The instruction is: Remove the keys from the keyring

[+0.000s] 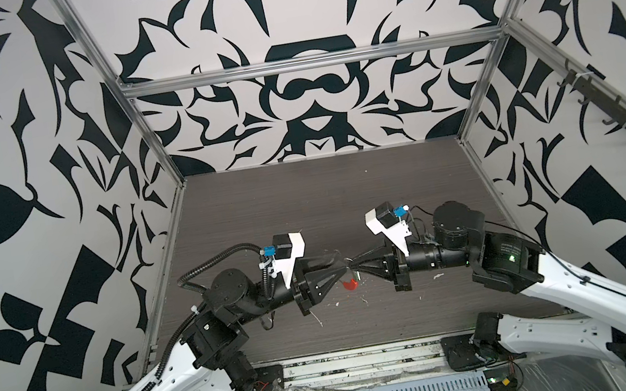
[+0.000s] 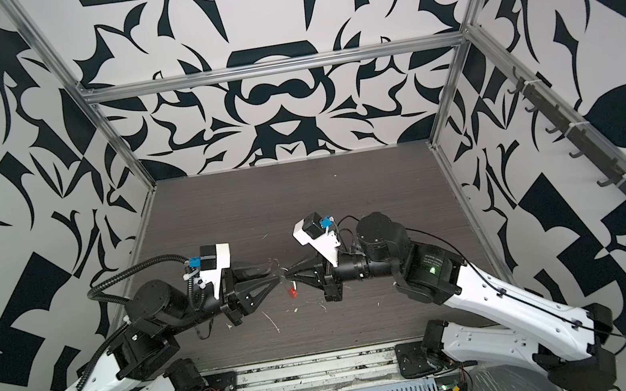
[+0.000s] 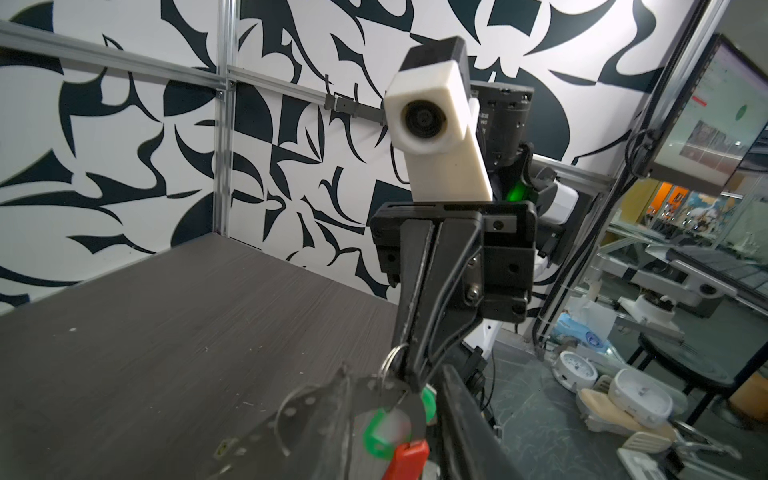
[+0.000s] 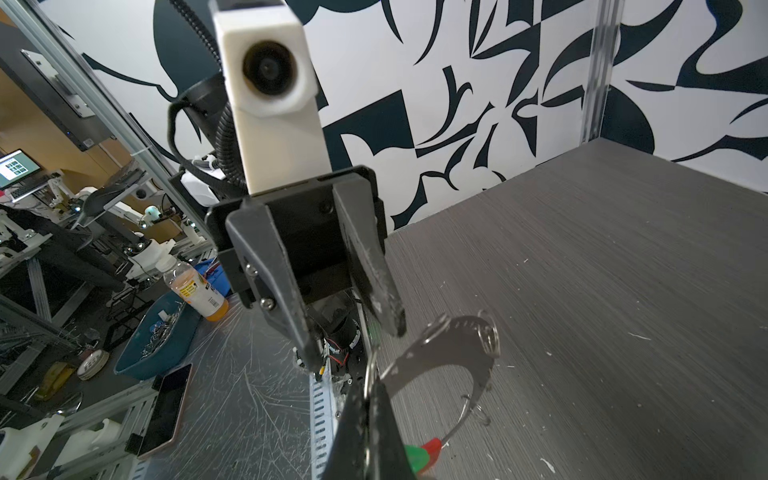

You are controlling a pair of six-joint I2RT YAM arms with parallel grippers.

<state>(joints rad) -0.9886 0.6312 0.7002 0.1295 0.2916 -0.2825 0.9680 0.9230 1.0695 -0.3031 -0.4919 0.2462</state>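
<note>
While the keyring [image 4: 433, 445] hangs midair, a blue tub [image 4: 143, 365] holds metal clutter [image 4: 164, 328].

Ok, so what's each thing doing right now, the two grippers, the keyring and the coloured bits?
left gripper: open, holding nothing.
right gripper: shut on a small ring of the keyring.
keyring: dangling in the air from the right gripper.
green tag: hanging with the keyring.
red sleeve: hanging beside the green tag.
table: sprinkled with white scraps.
</note>
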